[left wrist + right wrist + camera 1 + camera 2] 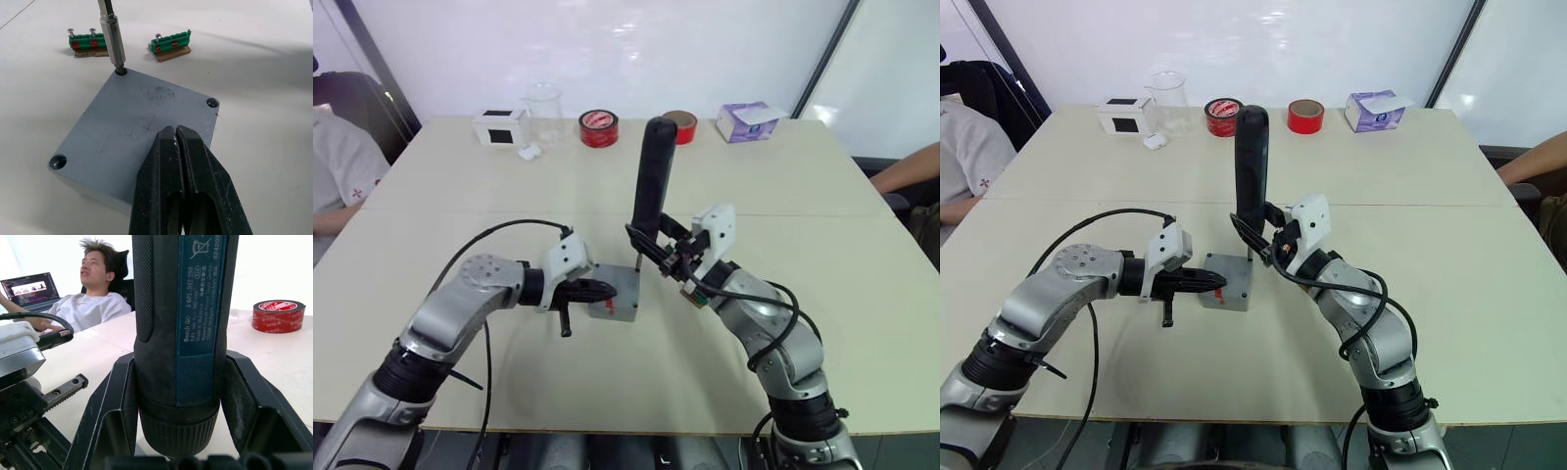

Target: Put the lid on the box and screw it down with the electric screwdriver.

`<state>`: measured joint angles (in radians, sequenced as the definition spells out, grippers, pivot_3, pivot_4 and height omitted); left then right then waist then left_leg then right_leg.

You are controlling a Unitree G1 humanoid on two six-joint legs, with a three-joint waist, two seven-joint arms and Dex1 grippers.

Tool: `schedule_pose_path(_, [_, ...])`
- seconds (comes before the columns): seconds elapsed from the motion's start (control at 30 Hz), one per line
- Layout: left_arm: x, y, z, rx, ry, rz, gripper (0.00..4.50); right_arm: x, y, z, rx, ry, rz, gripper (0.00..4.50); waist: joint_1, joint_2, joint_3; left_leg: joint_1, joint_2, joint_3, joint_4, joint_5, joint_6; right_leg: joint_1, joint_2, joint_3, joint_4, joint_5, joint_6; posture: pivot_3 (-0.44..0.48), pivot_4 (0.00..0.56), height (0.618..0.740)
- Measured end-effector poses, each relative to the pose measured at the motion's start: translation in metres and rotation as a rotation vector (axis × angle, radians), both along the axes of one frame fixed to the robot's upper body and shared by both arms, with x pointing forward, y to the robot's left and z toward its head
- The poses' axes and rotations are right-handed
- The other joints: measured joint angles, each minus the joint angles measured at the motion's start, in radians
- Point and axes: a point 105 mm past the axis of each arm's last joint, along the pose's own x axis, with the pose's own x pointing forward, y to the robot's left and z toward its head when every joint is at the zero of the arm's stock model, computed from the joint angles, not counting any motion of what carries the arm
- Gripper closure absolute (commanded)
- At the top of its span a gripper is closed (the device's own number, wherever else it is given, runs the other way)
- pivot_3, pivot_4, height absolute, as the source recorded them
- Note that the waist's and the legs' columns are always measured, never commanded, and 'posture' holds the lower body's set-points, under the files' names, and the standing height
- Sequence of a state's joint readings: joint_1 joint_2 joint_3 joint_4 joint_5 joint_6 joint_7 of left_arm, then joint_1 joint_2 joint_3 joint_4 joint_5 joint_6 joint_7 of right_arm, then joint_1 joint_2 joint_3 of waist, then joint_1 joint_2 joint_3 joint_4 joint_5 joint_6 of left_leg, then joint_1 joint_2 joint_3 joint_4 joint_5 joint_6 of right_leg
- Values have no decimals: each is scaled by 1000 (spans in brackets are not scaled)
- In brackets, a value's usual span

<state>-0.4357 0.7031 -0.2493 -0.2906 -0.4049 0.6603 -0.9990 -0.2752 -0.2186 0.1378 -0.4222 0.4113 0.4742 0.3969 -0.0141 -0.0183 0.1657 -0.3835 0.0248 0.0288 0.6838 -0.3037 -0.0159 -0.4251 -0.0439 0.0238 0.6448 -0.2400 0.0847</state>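
Near the middle of the surface (pixel 803 176), the lid (pixel 142 127) sits on the box (pixel 619 295), gray face up, with open screw holes at its corners. The left end effector (pixel 177 142) has its two black fingers pressed together, and their tips rest on the lid's top. The right end effector (pixel 176 396) is clamped around the electric screwdriver (pixel 652 176), which stands nearly upright, its metal bit (pixel 111 34) seated in one corner hole of the lid. Just beyond that corner lie two green screw strips (pixel 169 43). Along the far edge stand red tape rolls (pixel 598 127), a clear beaker (pixel 544 110) and a purple tissue box (pixel 747 121).
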Motion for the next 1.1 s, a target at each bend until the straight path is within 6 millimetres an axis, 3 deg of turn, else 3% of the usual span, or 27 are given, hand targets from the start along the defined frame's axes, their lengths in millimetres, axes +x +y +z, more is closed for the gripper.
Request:
schedule_pose_path(0.37, [2, 1, -3, -5, 6, 9, 4500, -9, -2, -10, -22, -32, 21, 2730, -1, 0, -2, 11, 1, 0, -2, -1, 1, 11, 0, 0, 0, -5, -3, 0, 150, 740])
schedule_pose_path(1.1, [6, -5, -1, 8, 41, 45, 4500, -3, 7, -10, -59, 3, 18, 2730, -5, -1, -6, 12, 3, -1, -3, -1, 2, 11, 2, 0, 0, -6, -5, 0, 150, 740])
